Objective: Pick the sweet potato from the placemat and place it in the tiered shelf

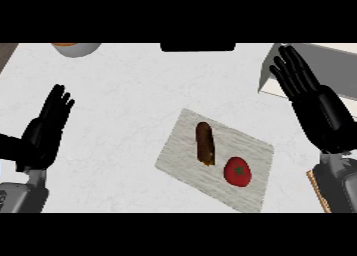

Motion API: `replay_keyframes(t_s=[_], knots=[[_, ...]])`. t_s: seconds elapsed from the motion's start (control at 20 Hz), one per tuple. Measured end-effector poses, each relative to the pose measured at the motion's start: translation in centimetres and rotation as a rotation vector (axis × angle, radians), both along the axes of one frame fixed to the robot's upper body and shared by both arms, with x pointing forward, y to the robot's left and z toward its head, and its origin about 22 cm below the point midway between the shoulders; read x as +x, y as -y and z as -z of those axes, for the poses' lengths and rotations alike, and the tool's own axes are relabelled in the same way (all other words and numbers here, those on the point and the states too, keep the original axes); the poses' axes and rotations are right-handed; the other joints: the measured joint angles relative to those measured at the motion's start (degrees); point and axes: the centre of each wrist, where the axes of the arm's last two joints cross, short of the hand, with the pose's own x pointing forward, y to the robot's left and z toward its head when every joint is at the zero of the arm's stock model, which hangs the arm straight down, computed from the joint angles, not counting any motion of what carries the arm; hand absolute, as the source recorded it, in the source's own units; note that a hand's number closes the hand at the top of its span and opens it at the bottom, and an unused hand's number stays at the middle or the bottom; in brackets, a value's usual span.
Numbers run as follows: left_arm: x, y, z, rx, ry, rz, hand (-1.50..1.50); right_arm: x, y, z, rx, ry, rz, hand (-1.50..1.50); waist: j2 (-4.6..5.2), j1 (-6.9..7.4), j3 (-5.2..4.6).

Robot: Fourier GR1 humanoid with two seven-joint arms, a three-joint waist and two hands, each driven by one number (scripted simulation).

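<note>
The sweet potato (204, 143) lay on the grey placemat (187, 164), its long axis running almost straight up and down the head view, one end toward the far side of the counter (129, 80) and the other toward the robot. A tomato (238, 171) sat just beside its near end. The left hand (46, 127) and right hand (314, 102) were both open with fingers straight, holding nothing. The tiered shelf (273, 67) stood far right.
</note>
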Motion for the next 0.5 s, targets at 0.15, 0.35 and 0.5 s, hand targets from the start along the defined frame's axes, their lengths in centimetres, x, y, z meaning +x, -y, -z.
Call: replay_keyframes(t_s=[0.15,0.35,0.5], knots=[[-0.6,-0.4,1.0,0.009,-0.087,-0.015,0.00,-0.1,0.1,-0.6,-0.134,0.040,0.094,1.50,-1.14,-0.13,-0.66],[-2.2,-1.7,3.4,0.018,-0.260,-0.068,0.00,-0.2,2.8,-2.6,-0.485,0.124,0.311,1.50,-1.96,-2.09,-1.58],[-3.4,-1.9,5.0,0.000,-0.364,-0.083,0.00,-0.5,5.2,-1.8,-0.689,0.040,0.529,-1.50,-2.17,-3.18,-1.61]])
